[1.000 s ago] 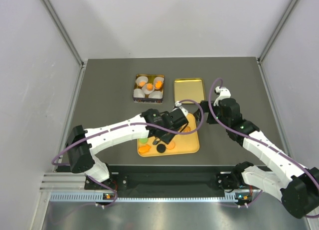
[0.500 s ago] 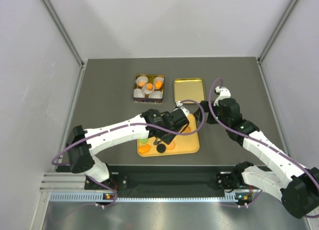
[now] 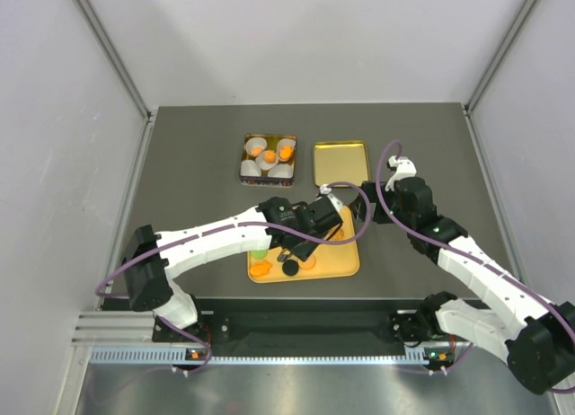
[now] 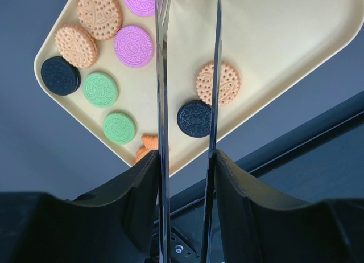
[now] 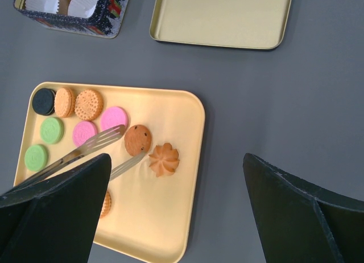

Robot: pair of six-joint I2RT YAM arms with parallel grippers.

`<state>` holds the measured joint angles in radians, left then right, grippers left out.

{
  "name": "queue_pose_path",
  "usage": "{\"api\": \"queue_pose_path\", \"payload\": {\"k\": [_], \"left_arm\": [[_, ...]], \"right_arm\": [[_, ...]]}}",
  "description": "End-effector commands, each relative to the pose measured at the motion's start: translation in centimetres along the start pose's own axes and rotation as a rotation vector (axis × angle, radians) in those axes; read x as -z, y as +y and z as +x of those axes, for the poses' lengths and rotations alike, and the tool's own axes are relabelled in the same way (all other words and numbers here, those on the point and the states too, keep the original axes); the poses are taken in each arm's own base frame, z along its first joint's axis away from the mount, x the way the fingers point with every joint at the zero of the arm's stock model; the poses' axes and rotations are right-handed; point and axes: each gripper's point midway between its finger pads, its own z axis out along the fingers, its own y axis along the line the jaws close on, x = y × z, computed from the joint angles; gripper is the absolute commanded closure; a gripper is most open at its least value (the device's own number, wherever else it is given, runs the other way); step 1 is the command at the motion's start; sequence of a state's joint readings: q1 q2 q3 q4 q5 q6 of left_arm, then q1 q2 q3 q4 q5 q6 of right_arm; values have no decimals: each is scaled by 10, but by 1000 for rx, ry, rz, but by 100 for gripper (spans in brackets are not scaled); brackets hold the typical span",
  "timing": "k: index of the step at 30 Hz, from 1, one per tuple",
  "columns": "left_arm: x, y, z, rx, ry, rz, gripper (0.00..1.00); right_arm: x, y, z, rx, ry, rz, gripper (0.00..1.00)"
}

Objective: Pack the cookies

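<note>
The cookies lie on a yellow tray [image 5: 165, 217]: black [image 4: 194, 118], tan [image 4: 218, 83], pink [image 4: 133, 46] and green [image 4: 100, 89] discs, plus a flower-shaped one [image 5: 164, 159]. My left gripper [image 4: 186, 166] is shut on metal tongs [image 4: 161, 75], whose two blades run forward over the tray. In the right wrist view the tong tips [image 5: 105, 138] sit on either side of a brown chip cookie [image 5: 138, 139]; whether they squeeze it I cannot tell. My right gripper [image 5: 176, 160] hangs open over the bare table just right of the tray's back right corner, holding nothing.
A square tin [image 3: 269, 156] with white paper cups, some holding orange cookies, stands behind the tray. Its gold lid [image 3: 340, 163] lies flat to the tin's right. The tray's near edge is close to the black rail at the table front.
</note>
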<state>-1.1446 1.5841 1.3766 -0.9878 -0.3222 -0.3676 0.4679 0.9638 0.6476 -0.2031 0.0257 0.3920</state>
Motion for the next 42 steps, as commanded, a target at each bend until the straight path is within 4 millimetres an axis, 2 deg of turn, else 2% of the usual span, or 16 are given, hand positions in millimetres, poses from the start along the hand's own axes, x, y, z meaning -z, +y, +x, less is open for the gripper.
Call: {"api": "queue_pose_path", "payload": {"k": [1,31,42], "left_arm": [[3,-8,-16,2,-47,25,53],[-3,-8,-19,-22,-38,2,53],[2,-5,-24,-23,-52,-5,59]], "right_arm": [[3,-2,-11,12,-45,3,0],[3,-1,-10,12,-42,-1,0],[4,0,-11,12,-44,-4,0]]}}
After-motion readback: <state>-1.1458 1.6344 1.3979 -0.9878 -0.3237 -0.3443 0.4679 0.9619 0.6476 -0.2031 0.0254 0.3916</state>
